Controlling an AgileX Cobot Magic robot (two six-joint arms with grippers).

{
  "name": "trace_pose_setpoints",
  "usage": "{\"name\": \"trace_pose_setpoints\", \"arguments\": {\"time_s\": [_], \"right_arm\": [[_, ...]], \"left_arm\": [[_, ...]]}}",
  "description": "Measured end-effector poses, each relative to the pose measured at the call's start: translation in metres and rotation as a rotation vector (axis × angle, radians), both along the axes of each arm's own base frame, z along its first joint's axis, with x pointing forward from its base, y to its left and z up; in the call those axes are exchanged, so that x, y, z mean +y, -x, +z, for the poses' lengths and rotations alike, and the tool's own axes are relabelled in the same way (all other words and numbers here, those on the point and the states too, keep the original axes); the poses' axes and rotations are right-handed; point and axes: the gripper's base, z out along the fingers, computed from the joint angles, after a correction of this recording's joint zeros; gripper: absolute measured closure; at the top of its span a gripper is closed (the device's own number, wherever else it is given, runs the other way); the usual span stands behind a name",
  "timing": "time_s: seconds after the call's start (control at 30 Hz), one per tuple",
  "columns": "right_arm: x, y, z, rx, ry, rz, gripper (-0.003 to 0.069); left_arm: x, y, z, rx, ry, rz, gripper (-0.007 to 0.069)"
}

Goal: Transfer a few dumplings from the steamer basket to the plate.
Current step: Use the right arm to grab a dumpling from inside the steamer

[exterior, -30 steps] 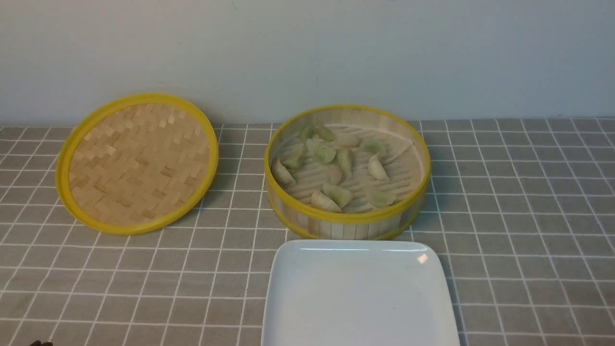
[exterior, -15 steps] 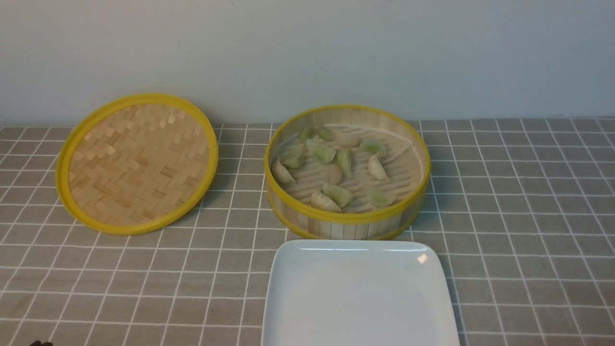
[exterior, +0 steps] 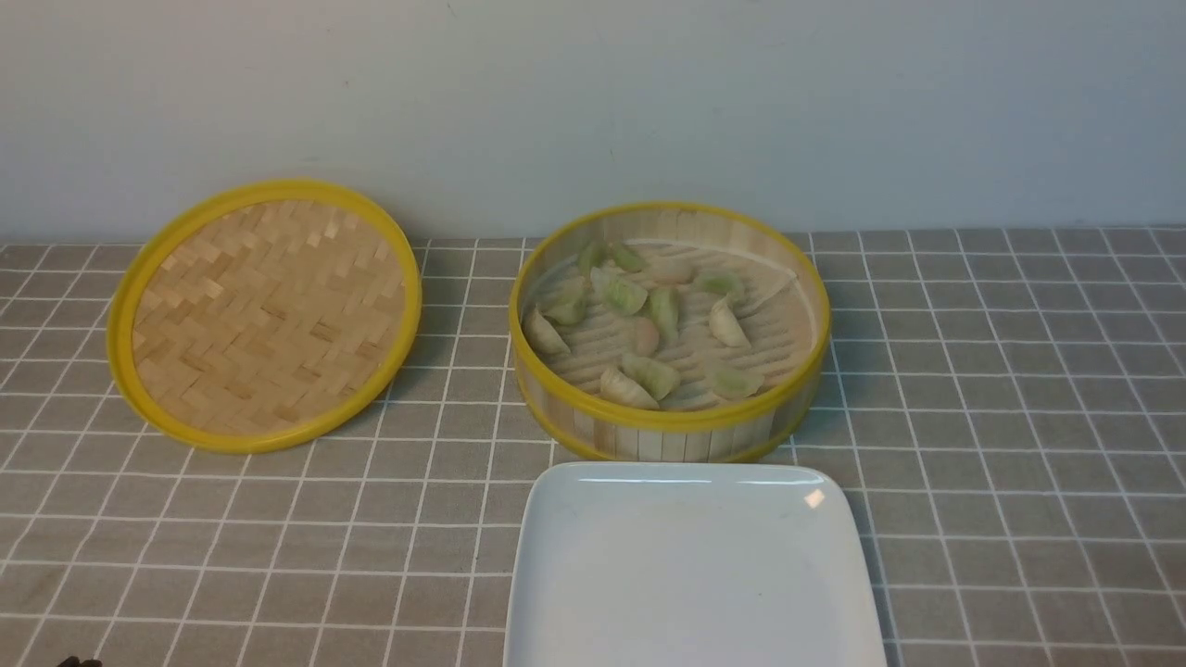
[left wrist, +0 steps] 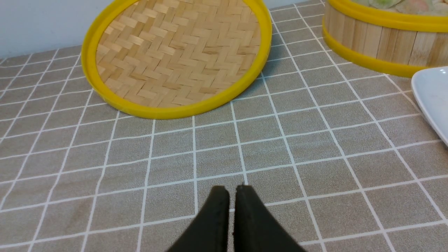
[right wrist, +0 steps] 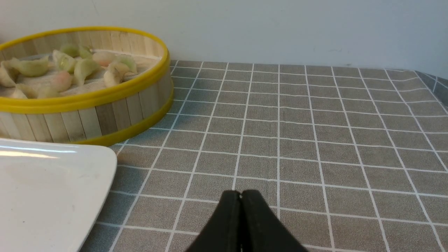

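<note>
The steamer basket [exterior: 669, 421] stands at the back middle of the table and holds several pale green and pinkish dumplings [exterior: 649, 371]. The white plate [exterior: 690, 574] lies just in front of it, bare. My left gripper [left wrist: 232, 189] is shut and empty, low over the cloth, with the basket [left wrist: 378, 45] and the plate's edge [left wrist: 434, 94] off to one side. My right gripper [right wrist: 240, 193] is shut and empty over the cloth, on the other side of the plate [right wrist: 45, 189] and the basket [right wrist: 105, 112]. The dumplings [right wrist: 82, 68] show over the basket's rim.
The flat woven yellow-rimmed lid [exterior: 264, 315] leans against the wall at the back left; it also shows in the left wrist view [left wrist: 178, 56]. A grey checked cloth [exterior: 1019, 417] covers the table. A pale wall stands close behind the basket.
</note>
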Motion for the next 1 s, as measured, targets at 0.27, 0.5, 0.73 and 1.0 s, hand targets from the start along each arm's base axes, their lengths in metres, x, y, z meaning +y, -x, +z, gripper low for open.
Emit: {"name": "trace_pose_setpoints", "arguments": {"time_s": [0.27, 0.5, 0.73, 1.0], "right_arm": [[0.003, -0.002, 0.009, -0.093, -0.374, -0.023, 0.0673], [-0.013, -0.001, 0.031, -0.362, -1.121, -0.165, 0.0673], [-0.023, 0.001, 0.032, -0.432, -1.279, -0.255, 0.0673], [0.004, -0.001, 0.143, -0.377, -0.738, 0.045, 0.0672]], "left_arm": [[0.0, 0.0, 0.0, 0.0, 0.0, 0.0, 0.0615], [0.0, 0.0, 0.0, 0.0, 0.0, 0.0, 0.0615], [0.0, 0.0, 0.0, 0.0, 0.0, 0.0, 0.0615], [0.0, 0.0, 0.0, 0.0, 0.0, 0.0, 0.0615]]}}
